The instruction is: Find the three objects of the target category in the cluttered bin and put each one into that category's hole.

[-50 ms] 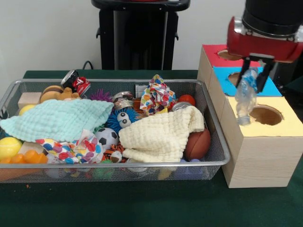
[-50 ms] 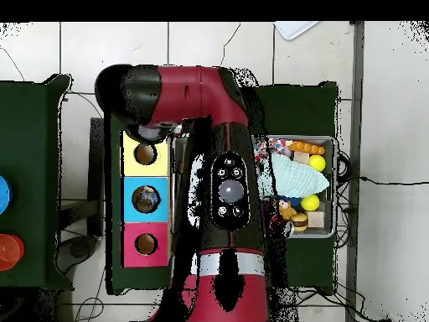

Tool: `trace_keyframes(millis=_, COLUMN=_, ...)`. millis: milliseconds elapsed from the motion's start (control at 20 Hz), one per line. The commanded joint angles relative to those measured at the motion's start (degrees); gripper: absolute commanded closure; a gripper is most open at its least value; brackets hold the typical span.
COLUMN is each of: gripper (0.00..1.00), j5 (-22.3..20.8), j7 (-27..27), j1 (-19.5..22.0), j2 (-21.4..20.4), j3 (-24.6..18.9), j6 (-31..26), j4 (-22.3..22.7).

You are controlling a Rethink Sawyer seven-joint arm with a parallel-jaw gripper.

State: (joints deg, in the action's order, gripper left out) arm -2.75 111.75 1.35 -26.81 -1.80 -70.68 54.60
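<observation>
We see the wire bin (image 1: 215,142) on the left crowded with toys, a pale green cloth (image 1: 59,120) and a cream cloth (image 1: 163,135) draped over much of it. To the right, our hand (image 1: 254,75) is closed on the top of a clear plastic bottle (image 1: 245,99), which hangs tilted just above the near edge of the yellow hole (image 1: 265,115) in the wooden box (image 1: 258,156).

The bottle's base sits beside the opening rather than over its middle, so we judge a release here could catch the rim and tip it onto the box top or down beside the bin.

A dark green worktop (image 1: 142,203) carries everything. Behind it is a plain pale wall (image 1: 47,33), and from above we see a tiled floor (image 2: 109,50).
</observation>
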Motion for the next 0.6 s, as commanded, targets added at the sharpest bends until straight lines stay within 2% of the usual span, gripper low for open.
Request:
trace_keyframes(millis=50, gripper=1.00, j5=4.0, j7=19.4, j1=-1.8, j2=-0.7, j3=1.6, j6=0.1, j4=10.7)
trace_keyframes(millis=300, gripper=1.00, j5=6.1, j7=14.5, j1=-2.1, j2=-9.7, j3=2.7, j6=5.0, j4=26.8)
trace_keyframes(millis=600, gripper=1.00, j5=6.6, j7=10.8, j1=-1.4, j2=-13.5, j3=3.1, j6=9.4, j4=36.0)
